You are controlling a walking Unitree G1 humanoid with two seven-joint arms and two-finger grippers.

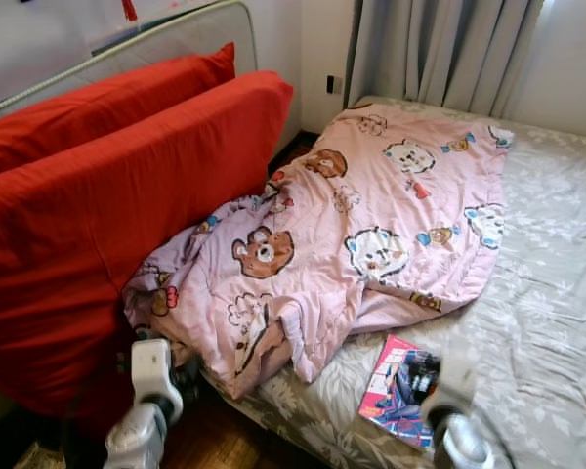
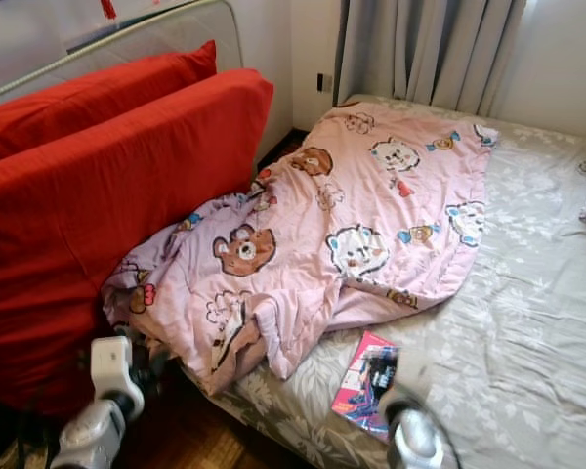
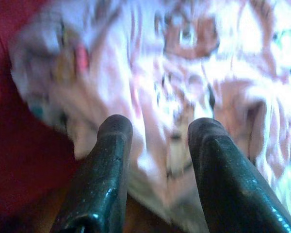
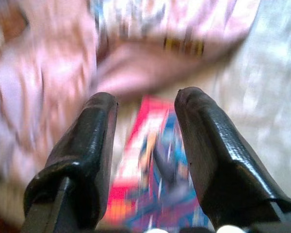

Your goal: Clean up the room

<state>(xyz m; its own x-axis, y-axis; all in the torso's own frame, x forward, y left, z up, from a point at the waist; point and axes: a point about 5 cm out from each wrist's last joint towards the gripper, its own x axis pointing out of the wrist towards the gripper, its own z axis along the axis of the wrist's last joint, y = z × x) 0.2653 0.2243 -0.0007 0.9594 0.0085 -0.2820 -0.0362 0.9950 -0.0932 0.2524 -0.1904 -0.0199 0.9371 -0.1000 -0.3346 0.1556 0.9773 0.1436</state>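
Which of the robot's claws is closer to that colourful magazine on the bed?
The right gripper is closer: it hangs open just above the magazine. The left gripper, also open, points at the pink blanket near the bed's edge, further off.

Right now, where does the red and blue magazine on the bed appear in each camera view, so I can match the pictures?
Left eye view: magazine at bottom, right of centre, on the grey sheet.
Right eye view: magazine at bottom centre, same spot.
Left wrist view: not seen; it looks at the pink blanket.
Right wrist view: magazine, blurred, between the open jaws.
Shared landmark: the pink blanket's lower edge, just beyond the magazine.
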